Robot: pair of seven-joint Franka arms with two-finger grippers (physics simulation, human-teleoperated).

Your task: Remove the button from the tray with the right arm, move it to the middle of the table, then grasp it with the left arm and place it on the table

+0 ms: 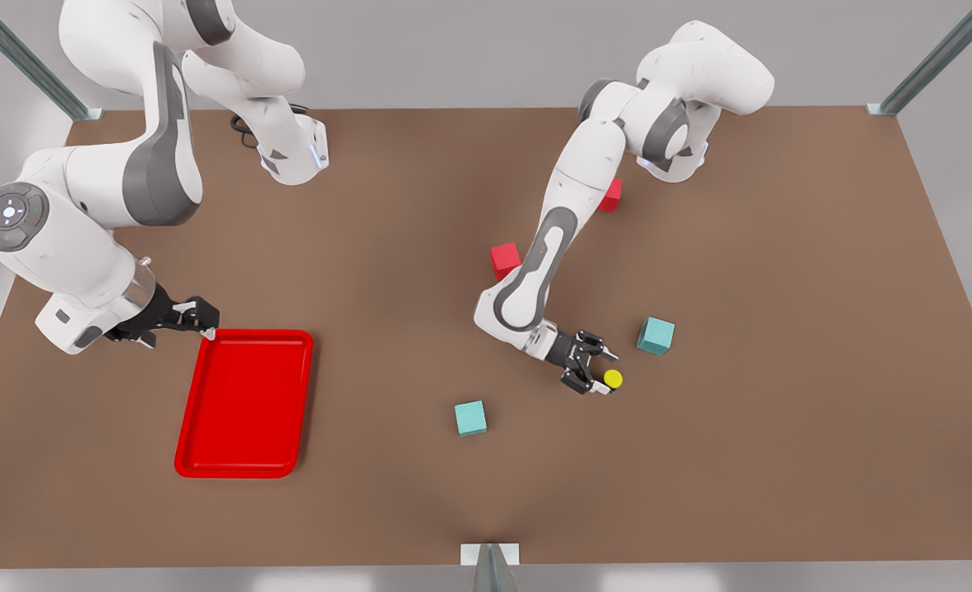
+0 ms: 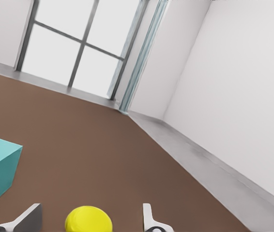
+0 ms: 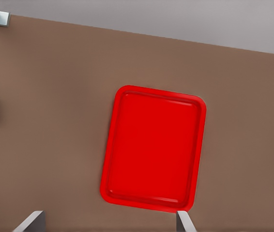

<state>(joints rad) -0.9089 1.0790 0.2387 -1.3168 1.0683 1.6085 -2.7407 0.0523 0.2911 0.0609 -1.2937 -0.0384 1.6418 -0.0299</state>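
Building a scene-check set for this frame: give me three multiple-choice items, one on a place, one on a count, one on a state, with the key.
1. Where is the tiny yellow-capped push-button?
A. in the shallow glossy red tray
B. on the matte brown table between the left gripper's fingers
C. on top of a red cube

2. How many teal cubes are on the table?
A. two
B. one
C. four

3. What is the state of the right gripper?
A. shut on the button
B. shut on a cube
C. open, holding nothing

Key: 1 B, the left gripper has the button between its spread fingers on the table, far from the tray. 2 A, the front view shows two teal cubes. 3 C, its fingers stand apart above the tray's edge.
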